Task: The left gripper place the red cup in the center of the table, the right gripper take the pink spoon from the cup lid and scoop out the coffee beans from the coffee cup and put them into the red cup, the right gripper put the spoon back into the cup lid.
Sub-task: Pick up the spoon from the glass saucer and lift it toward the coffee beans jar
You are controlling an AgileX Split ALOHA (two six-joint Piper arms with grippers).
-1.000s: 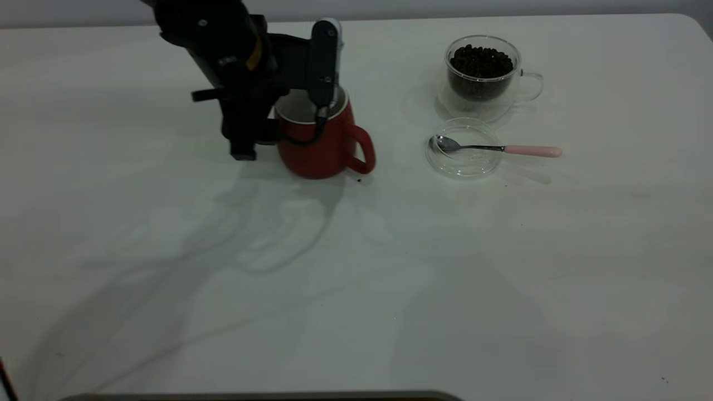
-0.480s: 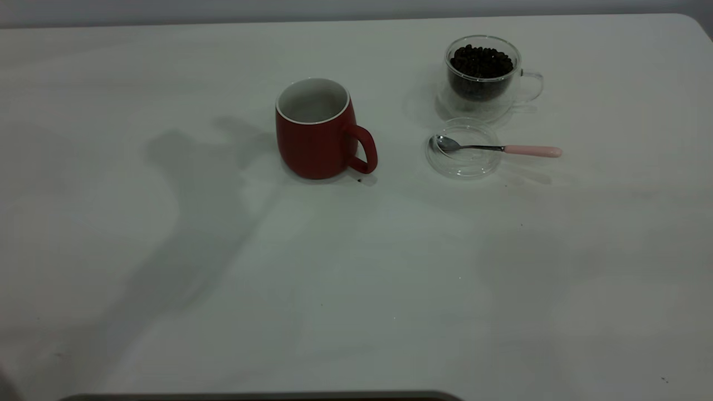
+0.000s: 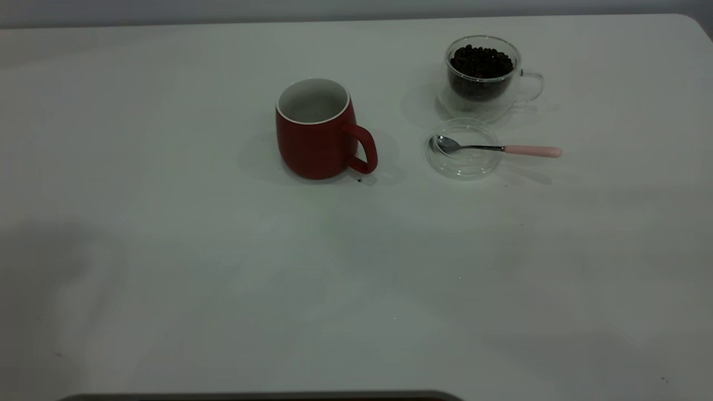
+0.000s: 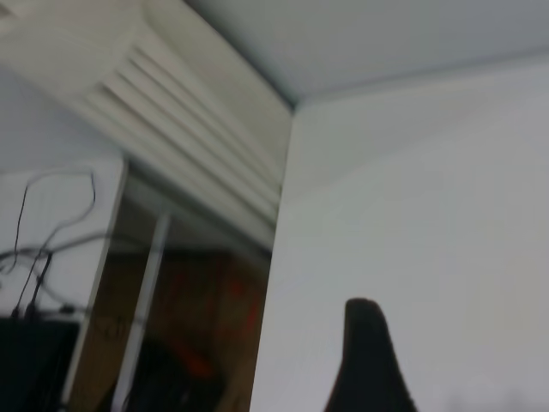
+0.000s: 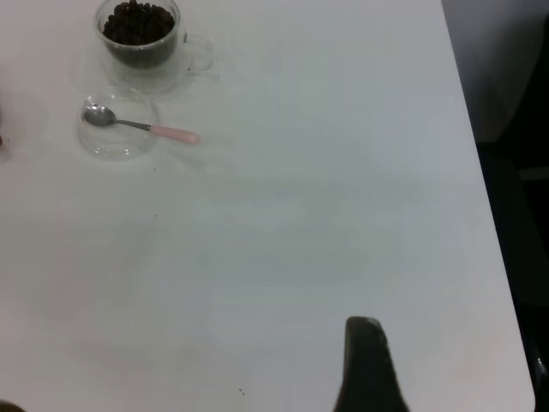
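My right gripper (image 5: 367, 378) hovers high over the table (image 3: 167, 278); I cannot tell its grip. The spoon (image 3: 496, 148) lies with its bowl in the lid (image 3: 463, 161), handle pointing to 3 o'clock. I should descend squarely and pinch the pink handle. One spoon, one lid, one red cup (image 3: 317, 131) centred, one coffee cup (image 3: 483, 75).

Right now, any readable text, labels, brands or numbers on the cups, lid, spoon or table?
None readable.
red cup: plain, no print.
coffee cup and cup lid: clear glass, unmarked.
pink spoon: no marking visible.
table: only tiny dark specks.
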